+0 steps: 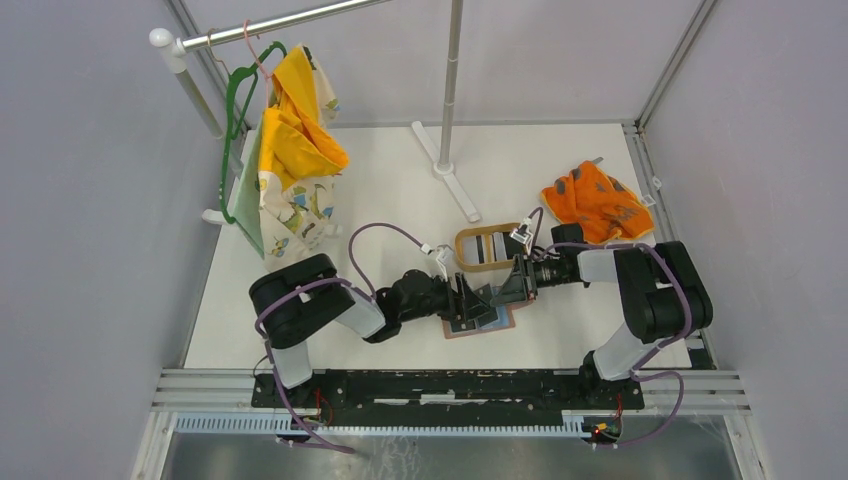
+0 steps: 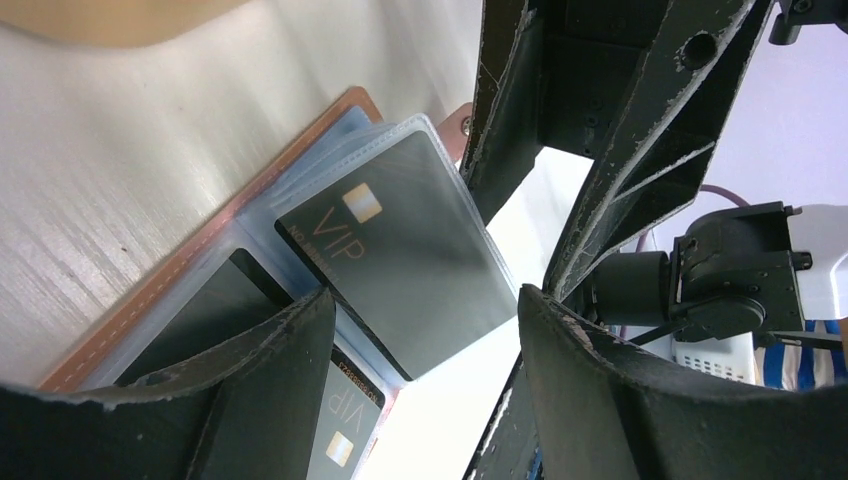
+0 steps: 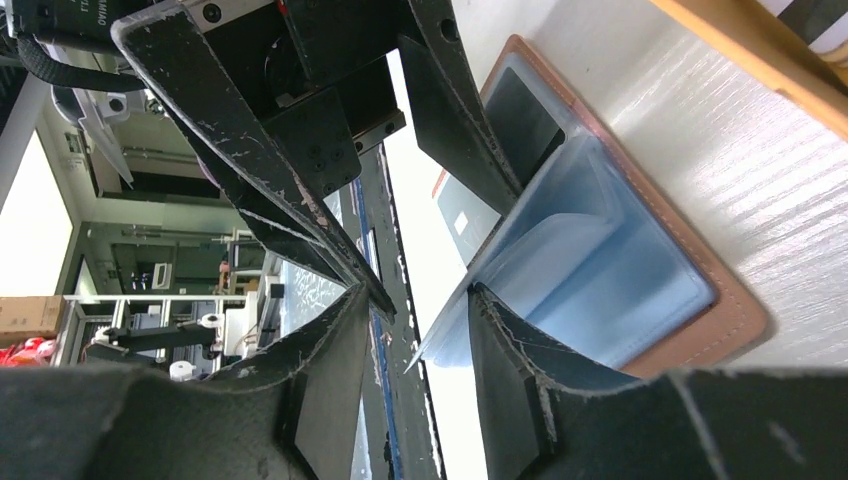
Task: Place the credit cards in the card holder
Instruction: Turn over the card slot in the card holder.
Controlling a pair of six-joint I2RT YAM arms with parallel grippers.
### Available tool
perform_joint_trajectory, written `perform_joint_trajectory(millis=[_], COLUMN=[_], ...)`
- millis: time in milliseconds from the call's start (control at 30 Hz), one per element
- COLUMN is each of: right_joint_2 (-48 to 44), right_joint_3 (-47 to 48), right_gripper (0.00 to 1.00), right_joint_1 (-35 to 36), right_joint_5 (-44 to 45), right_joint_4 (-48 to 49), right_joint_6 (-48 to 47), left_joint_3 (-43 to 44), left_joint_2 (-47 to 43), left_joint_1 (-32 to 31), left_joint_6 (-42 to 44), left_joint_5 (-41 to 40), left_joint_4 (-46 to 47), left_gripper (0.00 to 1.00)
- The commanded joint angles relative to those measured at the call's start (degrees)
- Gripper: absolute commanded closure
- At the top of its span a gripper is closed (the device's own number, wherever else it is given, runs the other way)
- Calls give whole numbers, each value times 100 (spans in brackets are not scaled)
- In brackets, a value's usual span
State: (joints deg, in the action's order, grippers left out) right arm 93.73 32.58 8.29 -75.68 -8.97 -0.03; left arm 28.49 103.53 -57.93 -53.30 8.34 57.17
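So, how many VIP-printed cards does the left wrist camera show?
2: one VIP card in the lifted sleeve; second VIP card lower, between end effector fingers. More may be hidden.

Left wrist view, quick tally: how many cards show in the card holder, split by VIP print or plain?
Black VIP cards: 2
Plain dark card, no print visible: 0
Total: 2
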Motion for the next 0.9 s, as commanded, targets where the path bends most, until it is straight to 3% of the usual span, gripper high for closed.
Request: perform_joint_trajectory(millis=[0, 300, 533, 867], right_joint_2=[177, 360, 812, 1134], right_joint_3=[73, 311, 1083, 1277], right_gripper=[52, 48, 46, 46], right_joint_1=[169, 363, 584, 897], right_joint_5=[-206, -571, -958, -400], right_joint_4=[300, 169, -1901, -1696], right_joint_6=[-6, -44, -2026, -1835], left_joint_3=[29, 25, -6, -26], left_joint_2=[-24, -34, -80, -316], left_joint_1=[-25, -21, -21, -14], left_joint_6=[-165, -104, -93, 80], left_joint_5=[194, 222, 221, -5], left_joint_4=[734, 726, 739, 228], left_gripper=[26, 25, 26, 24])
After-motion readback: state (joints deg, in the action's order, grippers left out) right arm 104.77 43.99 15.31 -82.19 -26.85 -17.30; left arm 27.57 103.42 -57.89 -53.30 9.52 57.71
